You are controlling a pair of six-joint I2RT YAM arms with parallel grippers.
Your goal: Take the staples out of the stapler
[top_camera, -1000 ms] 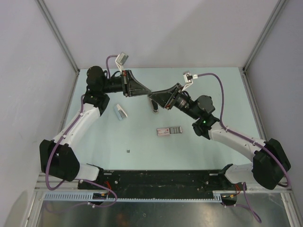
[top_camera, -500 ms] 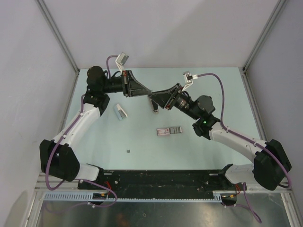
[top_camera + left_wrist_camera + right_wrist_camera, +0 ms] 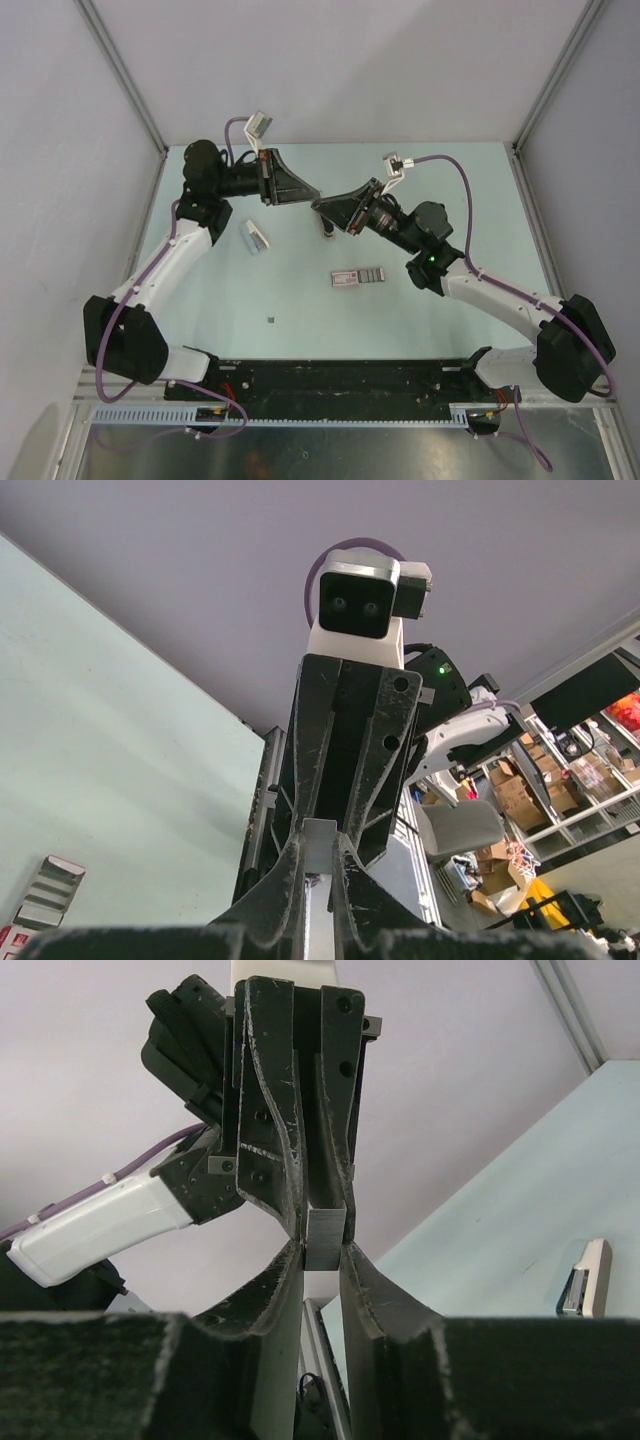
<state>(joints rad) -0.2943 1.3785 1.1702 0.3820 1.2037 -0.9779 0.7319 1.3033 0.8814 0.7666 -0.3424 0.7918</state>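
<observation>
My left jaws and my right jaws are both clamped on a grey channel-shaped strip point(image 3: 323, 1238) (staples, I'd judge), held tip to tip in mid-air. The stapler point(image 3: 255, 237) lies well apart on the surface point(image 3: 300, 310), near my left arm. If I pull unevenly or one grip slackens, the strip could snap, drop and scatter

My left arm point(image 3: 165, 262) and right arm point(image 3: 500, 295) wear white shells between chunky black joints. A purple cable point(image 3: 466, 190) runs along each, pinned by small ties. My left pincer point(image 3: 320, 900) and right pincer point(image 3: 322, 1260) are matt black, scuffed pale along the edges, with round screw holes point(image 3: 402, 683) in their plates. A white camera box point(image 3: 360, 600) sits on each wrist, and a green light point(image 3: 432, 258) glows on a black joint of my right arm.
</observation>
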